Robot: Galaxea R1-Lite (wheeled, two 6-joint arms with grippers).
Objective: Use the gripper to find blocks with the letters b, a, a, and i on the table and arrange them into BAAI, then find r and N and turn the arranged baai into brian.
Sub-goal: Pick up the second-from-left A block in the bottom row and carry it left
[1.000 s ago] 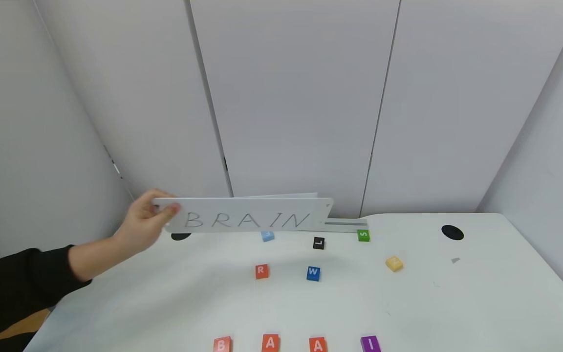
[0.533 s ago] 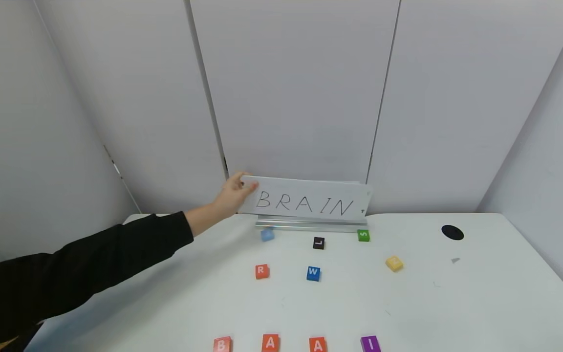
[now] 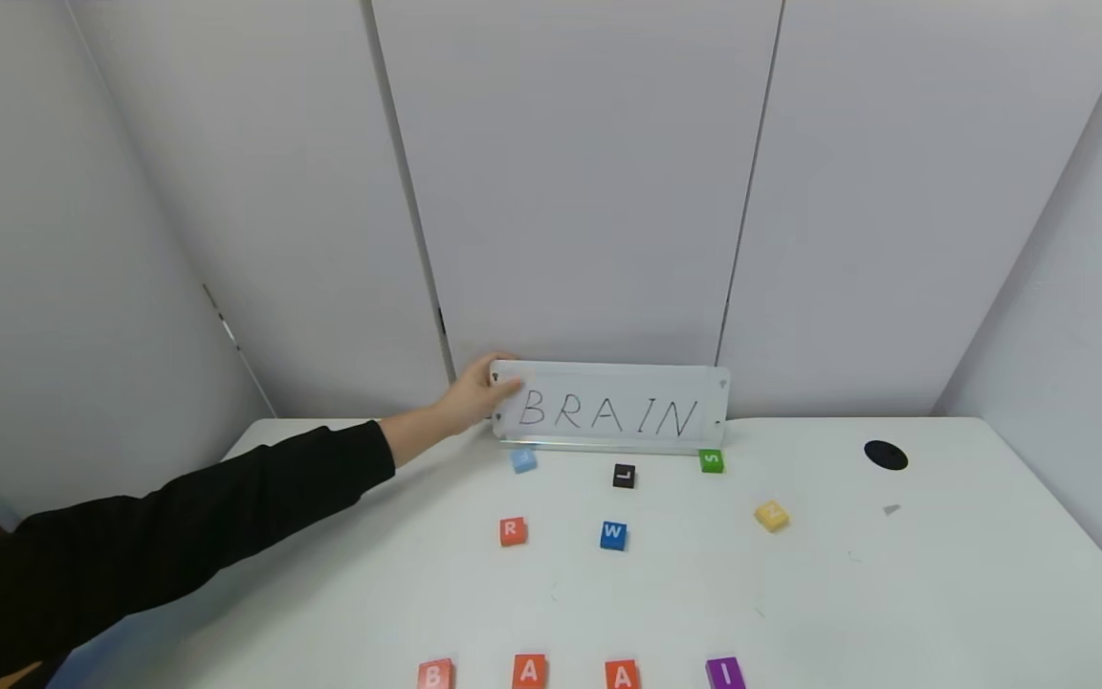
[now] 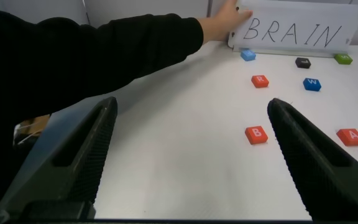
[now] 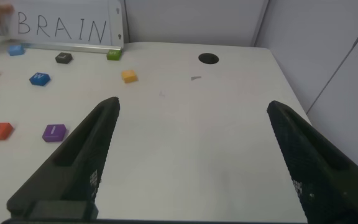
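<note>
The orange-red B [image 3: 435,675], A [image 3: 529,671], A [image 3: 622,675] and the purple I [image 3: 725,673] lie in a row at the white table's [image 3: 895,593] near edge. The orange-red R [image 3: 512,531] lies mid-table and the yellow N [image 3: 772,516] farther right. My left gripper [image 4: 191,130] is open and empty, hovering short of the B [image 4: 256,134]. My right gripper [image 5: 191,130] is open and empty over bare table, to the right of the I [image 5: 53,132]. Neither gripper shows in the head view.
A person's hand [image 3: 470,392] holds a white sign reading BRAIN [image 3: 608,413] in a stand at the table's back edge; the black-sleeved arm crosses the left side. Nearby lie a light blue block [image 3: 523,460], a black L [image 3: 624,476], a green S [image 3: 712,461] and a blue W [image 3: 613,535]. A black hole [image 3: 886,455] is at the back right.
The person's hand carried the BRAIN sign from the left to the right and set it down upright in the stand. The blocks have not moved.
</note>
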